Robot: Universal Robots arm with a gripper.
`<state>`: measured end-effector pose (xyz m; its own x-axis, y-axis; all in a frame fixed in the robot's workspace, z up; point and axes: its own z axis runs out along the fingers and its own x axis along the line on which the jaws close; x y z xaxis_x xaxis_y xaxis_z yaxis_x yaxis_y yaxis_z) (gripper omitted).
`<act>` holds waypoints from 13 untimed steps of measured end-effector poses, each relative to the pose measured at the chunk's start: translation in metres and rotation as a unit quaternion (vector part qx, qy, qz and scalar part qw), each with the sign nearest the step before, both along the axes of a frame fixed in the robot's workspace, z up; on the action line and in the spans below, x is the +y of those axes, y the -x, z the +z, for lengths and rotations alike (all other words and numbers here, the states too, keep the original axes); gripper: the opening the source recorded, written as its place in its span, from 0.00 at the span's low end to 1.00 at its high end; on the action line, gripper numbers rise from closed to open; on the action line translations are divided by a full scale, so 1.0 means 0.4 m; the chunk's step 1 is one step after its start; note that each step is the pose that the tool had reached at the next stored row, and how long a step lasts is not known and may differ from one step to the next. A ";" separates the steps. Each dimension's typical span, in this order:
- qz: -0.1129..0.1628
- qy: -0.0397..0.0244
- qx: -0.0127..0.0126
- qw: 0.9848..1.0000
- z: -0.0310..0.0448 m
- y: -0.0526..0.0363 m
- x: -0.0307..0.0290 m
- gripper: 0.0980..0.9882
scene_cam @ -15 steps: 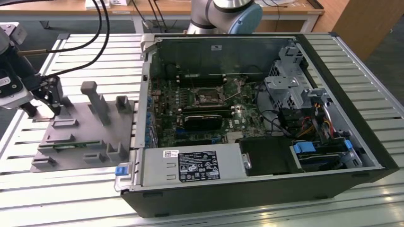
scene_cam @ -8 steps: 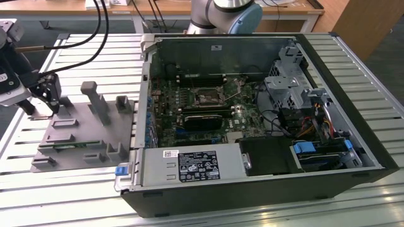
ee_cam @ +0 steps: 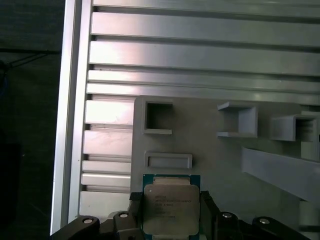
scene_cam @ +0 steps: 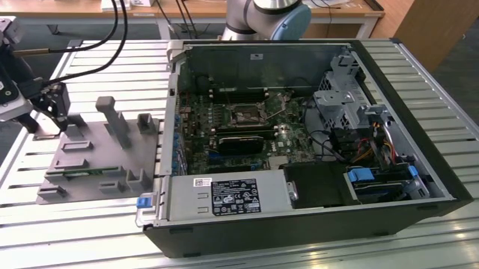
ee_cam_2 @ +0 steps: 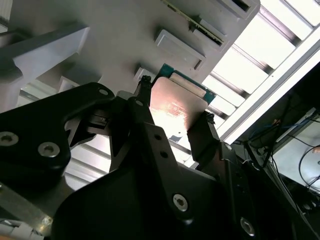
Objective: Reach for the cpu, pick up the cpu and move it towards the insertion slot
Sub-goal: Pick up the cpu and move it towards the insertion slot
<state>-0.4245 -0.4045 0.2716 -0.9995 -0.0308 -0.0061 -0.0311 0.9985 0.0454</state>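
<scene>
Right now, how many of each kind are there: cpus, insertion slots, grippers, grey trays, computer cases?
cpu: 1
gripper: 1, shut on the cpu
insertion slot: 1, inside the case
grey tray: 1
computer case: 1
Total: 5

The exterior view looks down steeply from the near side over the slatted table [scene_cam: 419,67]. It takes in the open computer case [scene_cam: 314,235] and, at the exterior view's left, the grey tray [scene_cam: 93,154]. Both wrist views sit very close over that tray. The first wrist view faces straight down, and the second wrist view looks obliquely along the gripper [ee_cam_2: 176,102]. Both share the cpu [ee_cam: 171,209] [ee_cam_2: 177,107] between its fingers.
</scene>
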 end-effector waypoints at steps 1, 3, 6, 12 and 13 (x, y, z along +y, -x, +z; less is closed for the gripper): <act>0.000 0.000 0.000 1.000 0.004 0.000 0.000 0.50; 0.000 0.000 0.000 1.000 0.011 0.000 0.000 0.50; 0.000 0.000 0.000 1.000 0.019 0.000 0.000 0.50; 0.000 0.000 0.000 1.000 0.036 0.000 0.000 0.50; 0.000 0.000 0.000 1.000 0.039 0.000 0.000 0.50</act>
<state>-0.4245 -0.4044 0.2872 -0.9995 -0.0308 -0.0061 -0.0311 0.9985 0.0454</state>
